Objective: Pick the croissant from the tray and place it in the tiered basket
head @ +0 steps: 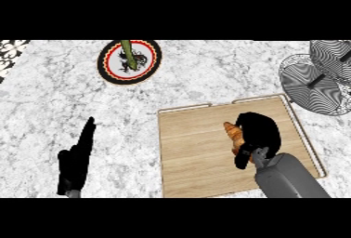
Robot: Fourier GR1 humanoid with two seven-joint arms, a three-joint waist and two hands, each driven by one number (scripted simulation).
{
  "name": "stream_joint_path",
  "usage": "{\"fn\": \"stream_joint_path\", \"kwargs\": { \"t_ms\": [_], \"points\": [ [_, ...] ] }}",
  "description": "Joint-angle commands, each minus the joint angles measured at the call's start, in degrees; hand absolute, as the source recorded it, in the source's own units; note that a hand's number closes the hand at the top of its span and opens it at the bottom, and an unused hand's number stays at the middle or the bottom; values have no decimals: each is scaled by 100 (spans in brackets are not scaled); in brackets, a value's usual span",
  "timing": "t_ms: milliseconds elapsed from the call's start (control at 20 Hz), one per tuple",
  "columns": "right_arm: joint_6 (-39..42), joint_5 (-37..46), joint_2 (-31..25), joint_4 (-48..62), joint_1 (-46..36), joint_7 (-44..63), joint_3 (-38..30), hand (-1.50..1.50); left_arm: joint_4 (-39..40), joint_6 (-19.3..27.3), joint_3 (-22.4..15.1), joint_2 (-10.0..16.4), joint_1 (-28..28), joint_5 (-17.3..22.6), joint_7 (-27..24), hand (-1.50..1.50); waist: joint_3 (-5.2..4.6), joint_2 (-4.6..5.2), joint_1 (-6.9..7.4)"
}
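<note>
While the head view is looking steeply down on the marbled counter [48, 107], the right hand [260, 130] is curling its fingers and thumb round the croissant [233, 134]. The croissant is showing as a golden-brown edge at the hand's left side, over the right half of the wooden tray [195, 153]; whether it is lifting clear of the wood or lying on it cannot be told. By the look of it, the grasp is under way and the carry to the tiered basket [312, 88] is not yet begun. The risk is lying in that carry: most of the croissant is hiding under the hand, so perhaps only part of it is sitting within the fingers, and a tilt or a quick swing could be letting it slip onto the tray or the counter. The tray's raised lip is standing between the hand and the basket, so a low path could be catching the pastry on it, or on the basket's wire rims. As for containers, the tray is holding the croissant alone, nothing is showing among the basket's wire tiers at the upper right, and the round plate [106, 65] at the far side is carrying a green stalk [127, 49]. The left hand [74, 160] is resting at the lower left, fingers straight and together, well apart from every object.
</note>
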Motion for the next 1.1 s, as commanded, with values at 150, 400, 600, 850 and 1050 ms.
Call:
{"fn": "stream_joint_path", "kwargs": {
  "t_ms": [150,400,600,850,1050],
  "points": [
    [-265,665,-223,433,62,-455,-191,150,-114,-69,-7,-6,240,-56,214,0,12,70,0],
    [-690,-448,-1553,195,1208,-763,-2150,150,-105,1,116,-33,409,70,85,0,22,49,-336],
    [-1119,-897,-1896,-140,1699,-1168,-3091,150,-138,-88,176,53,360,109,188,0,14,44,-207],
    [-1633,-1398,-1703,-1413,1952,-838,-4012,150,-106,28,119,-14,420,-20,171,0,5,11,-262],
    [-1725,-1682,-1804,-2597,2217,-550,-4729,150,-6,28,176,-61,331,-2,16,0,0,10,-282]
  ]
}}
